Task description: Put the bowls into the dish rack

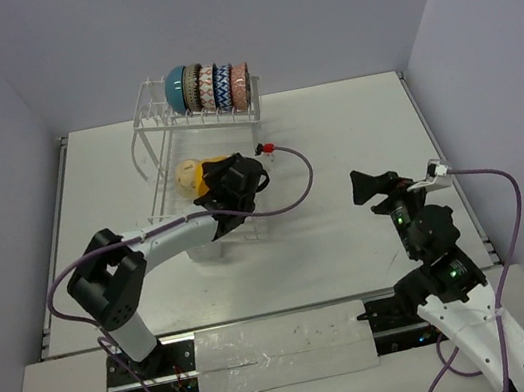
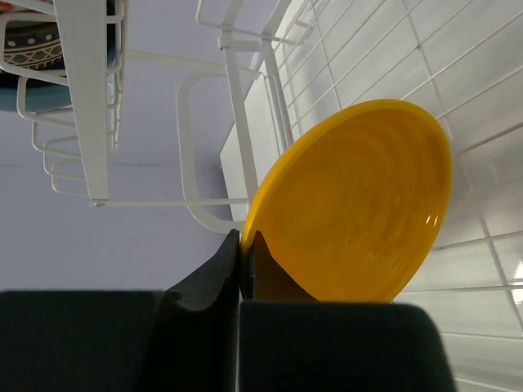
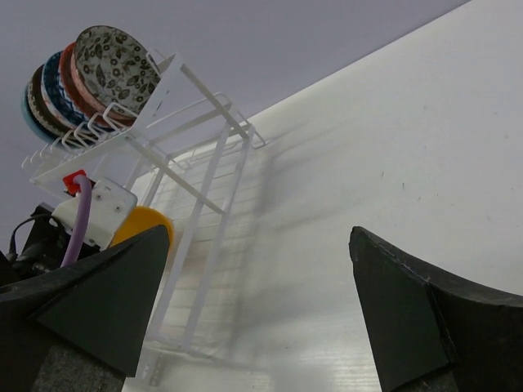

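The white wire dish rack stands at the far middle of the table. Several bowls stand on edge in its top tier: teal, dark brown, blue, salmon and grey patterned. On the lower tier a tan bowl sits beside the orange-yellow bowl. My left gripper reaches into the lower tier and is shut on the orange-yellow bowl's rim; the bowl stands on edge over the wire floor. My right gripper is open and empty above the table, right of the rack.
A purple cable loops from the left wrist across the table in front of the rack. The rack's wire posts and upper shelf stand close around the left gripper. The table's walls rise at the back and both sides.
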Controlling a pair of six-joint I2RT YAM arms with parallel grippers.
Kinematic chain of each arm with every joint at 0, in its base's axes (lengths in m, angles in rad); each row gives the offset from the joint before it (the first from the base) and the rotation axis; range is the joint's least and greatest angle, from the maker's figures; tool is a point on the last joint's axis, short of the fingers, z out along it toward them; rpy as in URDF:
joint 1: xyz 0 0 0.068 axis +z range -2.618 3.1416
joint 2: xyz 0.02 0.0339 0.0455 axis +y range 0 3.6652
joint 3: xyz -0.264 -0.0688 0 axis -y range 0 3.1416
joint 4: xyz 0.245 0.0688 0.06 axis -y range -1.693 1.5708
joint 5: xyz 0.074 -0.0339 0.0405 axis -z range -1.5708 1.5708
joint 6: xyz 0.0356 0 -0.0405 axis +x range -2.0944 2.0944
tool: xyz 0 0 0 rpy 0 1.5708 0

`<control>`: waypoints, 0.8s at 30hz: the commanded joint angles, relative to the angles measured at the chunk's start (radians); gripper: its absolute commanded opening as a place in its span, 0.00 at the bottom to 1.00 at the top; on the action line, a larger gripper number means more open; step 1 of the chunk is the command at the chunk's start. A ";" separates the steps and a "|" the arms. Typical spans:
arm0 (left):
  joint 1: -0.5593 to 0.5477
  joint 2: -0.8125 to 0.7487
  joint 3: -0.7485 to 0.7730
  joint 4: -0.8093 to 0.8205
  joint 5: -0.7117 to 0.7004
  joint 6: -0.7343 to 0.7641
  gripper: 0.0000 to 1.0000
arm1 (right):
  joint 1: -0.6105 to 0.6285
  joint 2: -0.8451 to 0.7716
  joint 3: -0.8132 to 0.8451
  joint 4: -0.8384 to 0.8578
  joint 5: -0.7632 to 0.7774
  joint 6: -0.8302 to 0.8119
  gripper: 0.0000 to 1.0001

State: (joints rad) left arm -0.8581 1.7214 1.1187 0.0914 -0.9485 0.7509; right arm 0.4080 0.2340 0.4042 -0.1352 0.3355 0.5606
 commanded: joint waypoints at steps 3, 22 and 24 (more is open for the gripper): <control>0.027 0.020 0.026 0.056 -0.062 0.064 0.00 | 0.003 -0.016 -0.007 0.013 0.054 0.007 0.99; -0.028 0.239 0.188 0.186 -0.257 0.254 0.00 | 0.002 -0.030 -0.021 0.019 0.054 0.002 0.99; -0.041 0.265 0.196 0.185 -0.272 0.242 0.00 | 0.002 -0.030 -0.021 0.019 0.051 0.002 0.99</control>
State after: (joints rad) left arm -0.8768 1.9617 1.2667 0.2173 -1.1591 0.9668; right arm 0.4080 0.2131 0.3977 -0.1368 0.3733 0.5632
